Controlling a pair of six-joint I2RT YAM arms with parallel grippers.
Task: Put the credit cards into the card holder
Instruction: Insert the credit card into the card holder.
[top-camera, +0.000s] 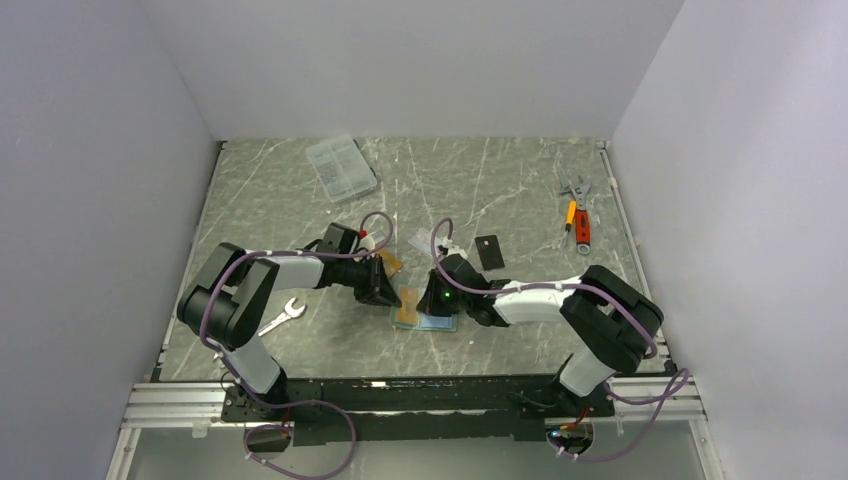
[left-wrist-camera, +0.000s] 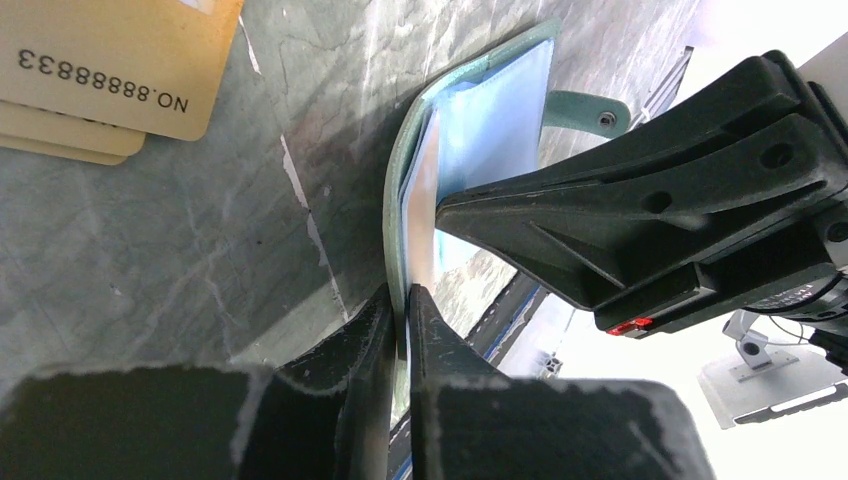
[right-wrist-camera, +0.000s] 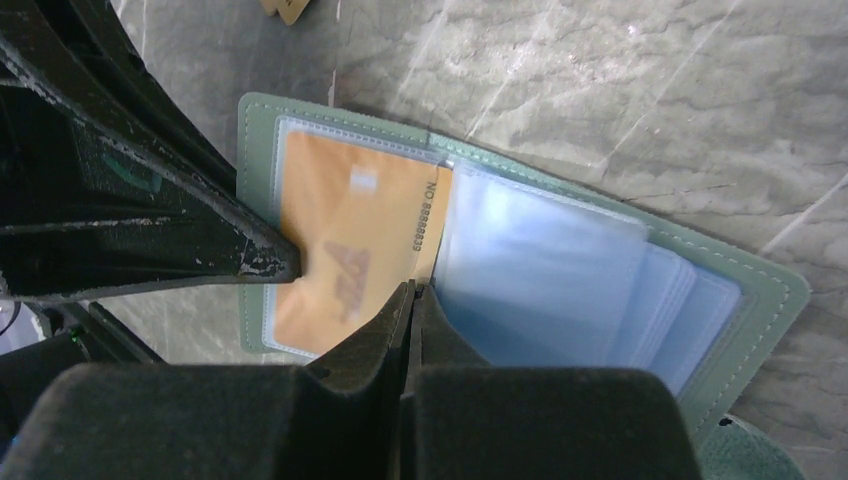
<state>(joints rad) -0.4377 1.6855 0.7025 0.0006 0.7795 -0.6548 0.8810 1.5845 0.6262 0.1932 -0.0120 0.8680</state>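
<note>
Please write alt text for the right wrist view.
An open card holder lies on the table, an orange card in a clear pocket. The shut right fingers meet the card's right edge; the left fingers reach from the left.

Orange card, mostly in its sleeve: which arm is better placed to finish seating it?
Right, probably. The right tool, shut, sits at the exposed edge of the orange card by the fold, able to nudge it in. The left tool pinches an edge of the card holder, seemingly steadying it.
</note>
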